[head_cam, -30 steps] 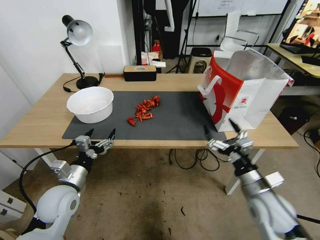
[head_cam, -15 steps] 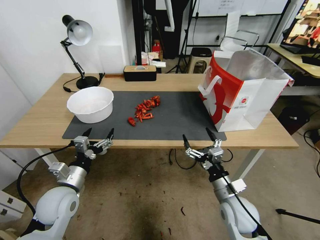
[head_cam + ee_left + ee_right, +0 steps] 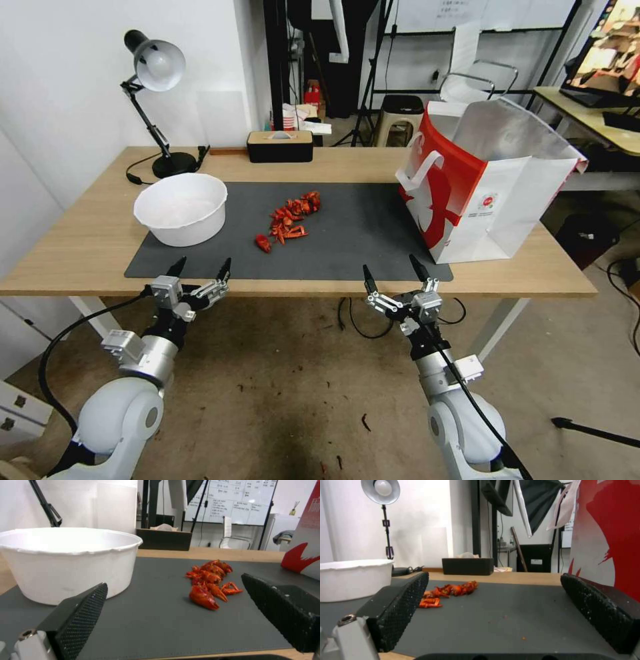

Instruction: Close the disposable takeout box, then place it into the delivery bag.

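The disposable takeout box is the white bowl on the left of the mat. The delivery bag (image 3: 487, 193), red and white with a foil lining and white handles, stands open at the right end of the table; its red side also shows as the bag (image 3: 303, 555) and the bag (image 3: 606, 542) in the wrist views. My left gripper (image 3: 200, 268) hovers open at the table's front edge, below the white bowl, with nothing between its fingers (image 3: 80, 615). My right gripper (image 3: 392, 272) is open too, at the front edge left of the bag, its pads (image 3: 400, 607) empty.
A big white round bowl (image 3: 181, 208) sits on the left of the dark mat (image 3: 360, 233). A pile of red crayfish (image 3: 288, 219) lies mid-mat. A desk lamp (image 3: 157, 73) and a black tissue box (image 3: 280, 145) stand at the back.
My right arm has swung left, from in front of the bag to the front edge near the mat's right part. The left arm has barely shifted.
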Robot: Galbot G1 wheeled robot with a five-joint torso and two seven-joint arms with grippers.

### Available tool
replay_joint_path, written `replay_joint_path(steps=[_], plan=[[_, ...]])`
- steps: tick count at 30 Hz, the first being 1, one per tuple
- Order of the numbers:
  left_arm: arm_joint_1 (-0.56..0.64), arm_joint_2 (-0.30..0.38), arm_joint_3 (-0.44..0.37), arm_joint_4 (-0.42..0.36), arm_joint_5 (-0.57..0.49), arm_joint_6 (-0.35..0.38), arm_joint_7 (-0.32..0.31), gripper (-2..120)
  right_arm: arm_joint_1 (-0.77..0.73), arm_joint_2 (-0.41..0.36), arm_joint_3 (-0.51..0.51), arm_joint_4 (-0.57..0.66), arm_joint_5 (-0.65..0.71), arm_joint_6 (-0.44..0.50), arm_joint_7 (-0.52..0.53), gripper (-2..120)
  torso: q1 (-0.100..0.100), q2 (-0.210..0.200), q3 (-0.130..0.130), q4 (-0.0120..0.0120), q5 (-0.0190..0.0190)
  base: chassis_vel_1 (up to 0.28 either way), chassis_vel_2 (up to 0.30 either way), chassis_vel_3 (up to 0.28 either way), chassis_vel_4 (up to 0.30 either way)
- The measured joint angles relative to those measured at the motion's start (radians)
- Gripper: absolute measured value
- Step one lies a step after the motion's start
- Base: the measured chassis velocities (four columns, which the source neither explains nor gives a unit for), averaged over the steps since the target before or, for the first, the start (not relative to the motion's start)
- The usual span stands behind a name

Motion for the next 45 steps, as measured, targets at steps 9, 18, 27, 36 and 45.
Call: replay_joint_path(steps=[9, 18, 27, 36, 45], plan=[[-0.008, -0.002, 0.008, 0.014, 0.017, -0.016, -0.003, 100, 0.012, 0.009, -0.005, -0.013, 0.005, -0.002, 0.0, 100, 0.0, 0.0, 0.0, 0.0, 0.0, 0.0, 0.0, 0.0, 0.0], [-0.024, -0.008, 0.019, 0.057, 0.071, -0.087, -0.009, 100, 0.021, 0.022, -0.007, -0.024, 0.014, -0.004, 0.0, 100, 0.0, 0.0, 0.0, 0.0, -0.0001, 0.0, 0.0, 0.0, 0.0], [-0.043, -0.013, 0.026, 0.107, 0.134, -0.157, -0.022, 100, 0.038, 0.04, -0.013, -0.042, 0.022, -0.005, 0.001, 100, 0.0, 0.0, 0.0, 0.0, -0.0001, 0.0, 0.0, 0.0, 0.0], [-0.052, -0.015, 0.029, 0.126, 0.148, -0.174, -0.03, 100, 0.056, 0.048, -0.014, -0.063, 0.019, -0.005, 0.002, 100, 0.0, 0.0, 0.0, 0.0, 0.0, 0.0, 0.0, 0.0, 0.0], [-0.06, -0.014, 0.034, 0.133, 0.152, -0.175, -0.032, 100, 0.06, 0.05, -0.013, -0.072, 0.011, -0.005, 0.003, 100, 0.0, 0.0, 0.0, 0.0, 0.0, 0.0, 0.0, 0.0, 0.0]])
